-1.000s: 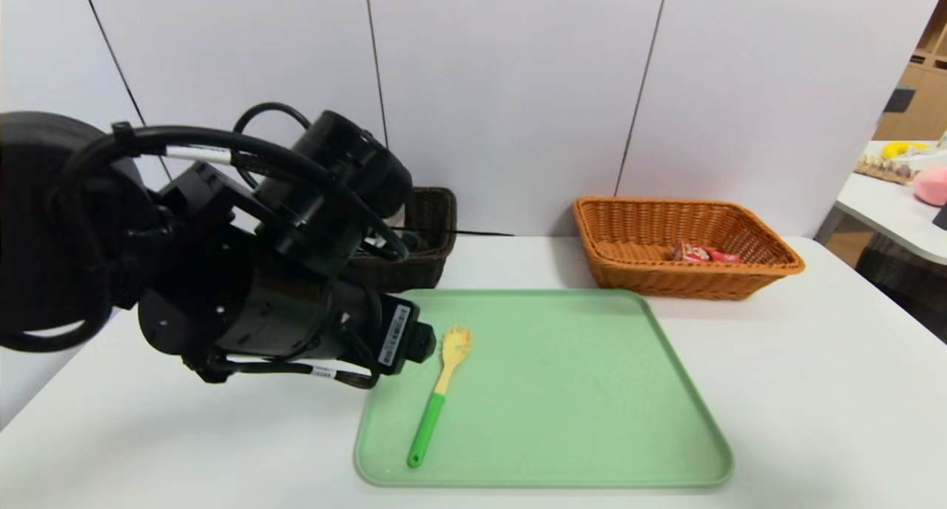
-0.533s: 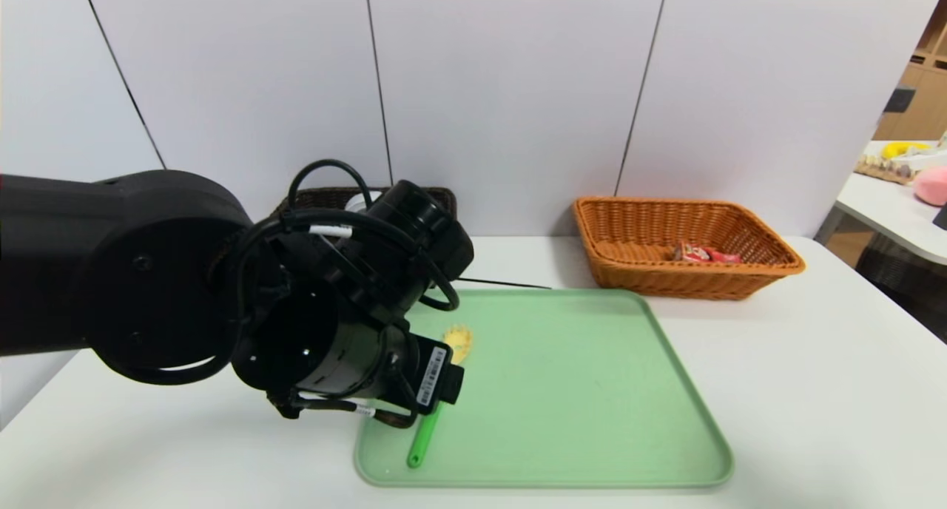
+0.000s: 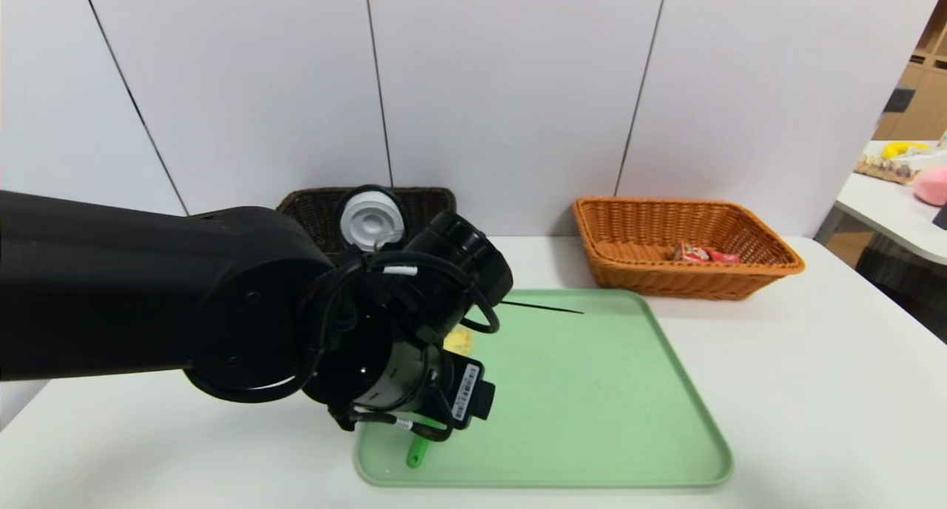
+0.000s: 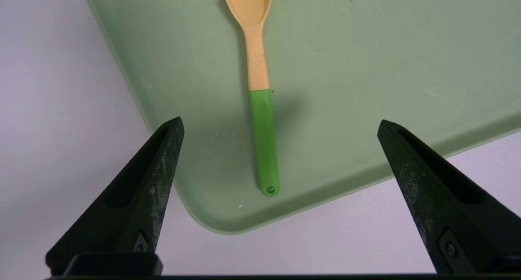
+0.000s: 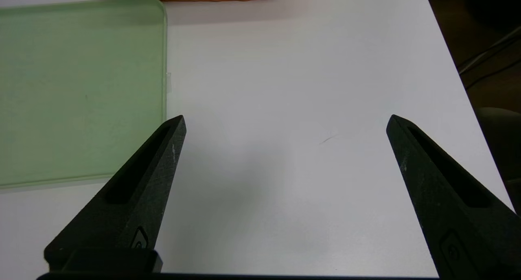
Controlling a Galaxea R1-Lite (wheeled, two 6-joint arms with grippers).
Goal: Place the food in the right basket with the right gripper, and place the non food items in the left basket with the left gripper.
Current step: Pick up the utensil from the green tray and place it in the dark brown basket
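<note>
The yellow spaghetti fork with green handle lies on the green tray near its front left corner. My left gripper hovers open above the handle, one finger on either side and well apart from it. In the head view the left arm covers most of the fork; only the handle end and a bit of the yellow head show. The white round container sits in the dark brown left basket. The red snack packet lies in the orange-tan right basket. My right gripper is open over bare table.
The green tray fills the table's middle. A thin black cable runs from my left wrist across the tray's back edge. The table's right edge lies close to my right gripper. A second table with objects stands far right.
My left arm has swung from in front of the dark basket toward the tray's front left corner and down over the fork. The white container in the basket has come into view.
</note>
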